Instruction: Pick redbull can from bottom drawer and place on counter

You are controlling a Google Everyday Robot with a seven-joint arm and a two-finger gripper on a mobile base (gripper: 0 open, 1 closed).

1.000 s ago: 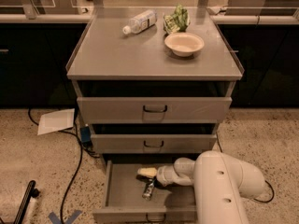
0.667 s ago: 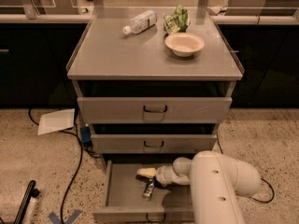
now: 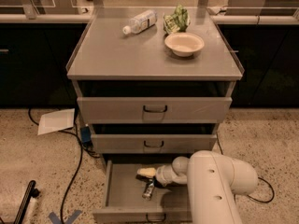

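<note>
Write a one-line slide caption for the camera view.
Robot hand inside the open bottom drawer, next to the redbull can; a plastic bottle and a bowl on the counter.

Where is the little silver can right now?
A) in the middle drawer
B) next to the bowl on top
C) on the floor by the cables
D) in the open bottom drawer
D: the redbull can lies inside the pulled-out bottom drawer, right below the end effector, which is down in that drawer too.
</note>
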